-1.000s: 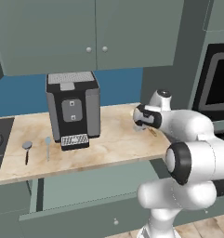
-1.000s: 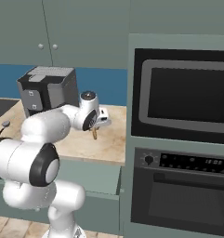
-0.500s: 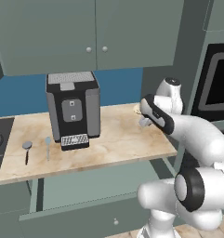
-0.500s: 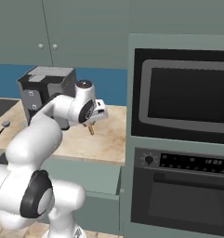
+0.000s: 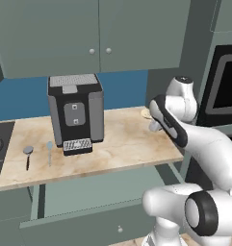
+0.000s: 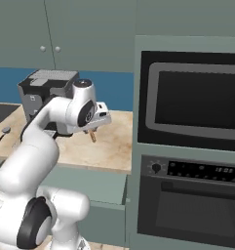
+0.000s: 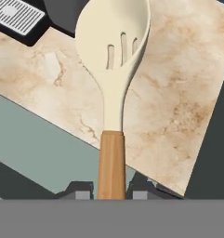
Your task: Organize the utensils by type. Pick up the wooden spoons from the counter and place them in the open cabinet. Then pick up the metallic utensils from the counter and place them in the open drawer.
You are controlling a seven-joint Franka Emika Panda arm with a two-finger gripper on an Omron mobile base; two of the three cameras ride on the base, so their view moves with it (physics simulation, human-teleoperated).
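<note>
In the left base view the white arm rises from the lower right, bends at a dark elbow and reaches forward over the right end of the desk (image 5: pixel 122 144); the fingers (image 5: pixel 153 126) sit low behind the forearm, and the pale bowl of a wooden spoon (image 5: pixel 146 113) peeks out just beyond them; well to the left of the fingers, past the black coffee machine (image 5: pixel 75 111), lie the round-headed metal utensil (image 5: pixel 28 154) and the pale blue-grey spoon (image 5: pixel 49 150), side by side on the desk and apart from each other; no writing can be read on the machine; in the right base view the arm arches from the lower left, the wrist level above the desk, and the brown handle hangs down under the fingers (image 6: pixel 93 131); the oven stack (image 6: pixel 187 141) stands to the right, its panel markings too small to read; in the hand view the fingers (image 7: pixel 112 189) are closed on the spoon's orange-brown handle, the cream slotted bowl stretching away above them over the marbled desk, near its front edge, with the drawer's grey-green inside (image 7: pixel 34 139) to the left of the fingers.
</note>
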